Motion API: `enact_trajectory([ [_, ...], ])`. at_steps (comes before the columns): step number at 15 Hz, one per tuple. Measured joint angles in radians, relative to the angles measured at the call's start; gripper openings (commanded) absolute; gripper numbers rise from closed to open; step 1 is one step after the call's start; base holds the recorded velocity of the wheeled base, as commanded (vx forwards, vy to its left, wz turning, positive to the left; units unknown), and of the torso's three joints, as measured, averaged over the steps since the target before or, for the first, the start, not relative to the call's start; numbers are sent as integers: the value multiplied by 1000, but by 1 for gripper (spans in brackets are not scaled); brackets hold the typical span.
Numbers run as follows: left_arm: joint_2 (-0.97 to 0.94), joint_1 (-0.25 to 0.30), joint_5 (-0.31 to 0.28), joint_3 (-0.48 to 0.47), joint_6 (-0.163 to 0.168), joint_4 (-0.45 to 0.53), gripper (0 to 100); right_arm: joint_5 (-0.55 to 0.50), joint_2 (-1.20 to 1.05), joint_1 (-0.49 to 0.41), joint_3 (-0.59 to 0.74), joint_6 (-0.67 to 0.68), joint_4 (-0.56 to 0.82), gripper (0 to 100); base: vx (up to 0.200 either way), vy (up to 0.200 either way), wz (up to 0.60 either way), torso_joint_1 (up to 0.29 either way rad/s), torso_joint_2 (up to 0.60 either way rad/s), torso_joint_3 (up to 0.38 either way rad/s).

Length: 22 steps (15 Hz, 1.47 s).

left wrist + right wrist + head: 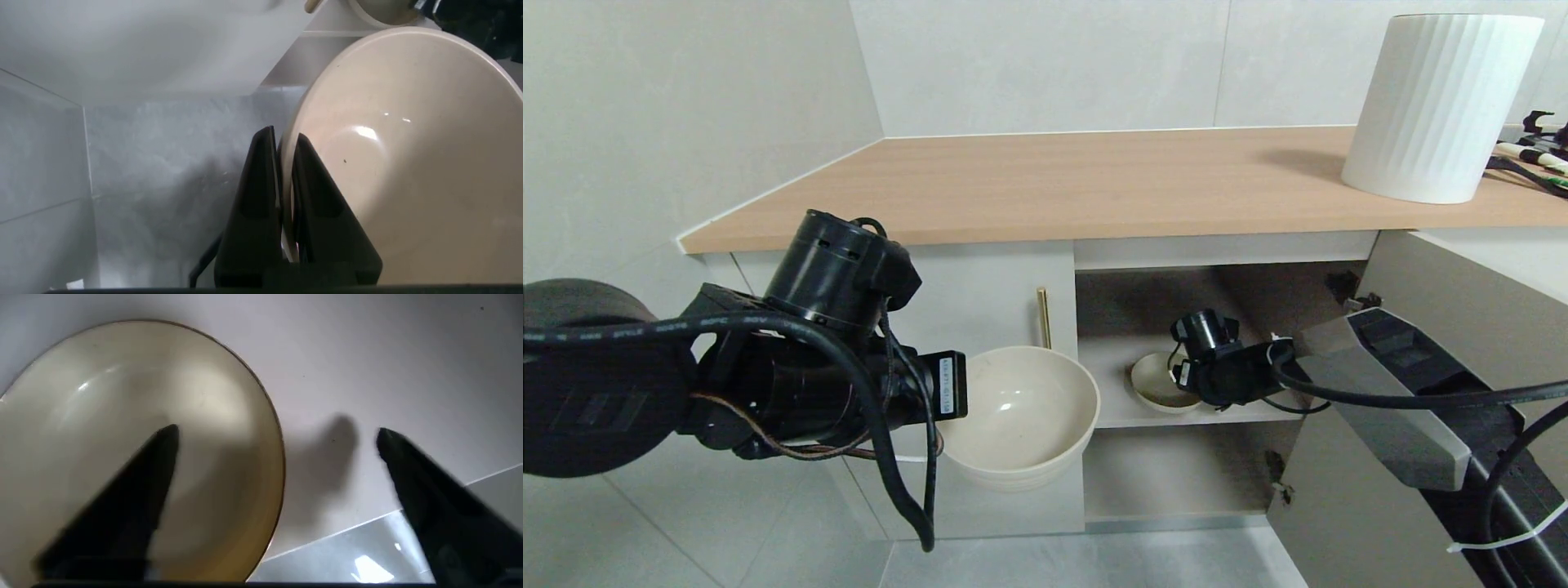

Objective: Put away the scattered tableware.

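Clamping cream bowl (392, 163) by rim between left gripper (282, 143) jaws; likely stiff, slick, breakable. Straddling small dish (122, 433) rim, right gripper (275, 439) jaws apart.

Wooden counter (1054, 180), white tiled walls (1054, 65), grey floor (1094, 563)

A deep, round cream bowl (1021, 416), glossy inside with 1 bright glint near its bottom, hangs in the air in front of the closed cabinet door (996, 294), mouth turned up and slightly tilted, its rim pinched between the 2 fingers of the left gripper (282, 139). A smaller, shallow cream dish (1156, 382) with a thin darker rim lies upright on the shelf (1119, 412) of the open cabinet compartment, under the spread fingers of the right gripper (276, 437).
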Motion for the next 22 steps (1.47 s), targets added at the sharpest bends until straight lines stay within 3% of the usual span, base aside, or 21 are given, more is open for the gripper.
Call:
enact_trajectory([
  [2,6,-1,-2,0,6,-2,0,5,-43,1,24,34,28,100,0,0,0,0,0,0],
  [4,31,-7,-2,-2,47,-27,0,52,-137,18,94,57,77,100,0,0,0,0,0,0],
  [9,156,-55,2,-2,154,-120,0,328,-494,93,373,17,122,100,0,0,0,0,0,0],
  [10,179,-62,2,-1,163,-133,0,386,-579,104,438,-11,131,100,0,0,0,0,0,0],
  [14,257,-104,46,-4,170,-198,0,541,-841,172,639,-134,150,100,0,0,0,0,0,0],
  [17,284,-128,51,-6,164,-219,0,558,-910,266,705,-160,152,100,0,0,0,0,0,0],
  [22,293,-137,65,-5,162,-225,0,551,-854,312,718,-161,147,100,0,0,0,0,0,0],
])
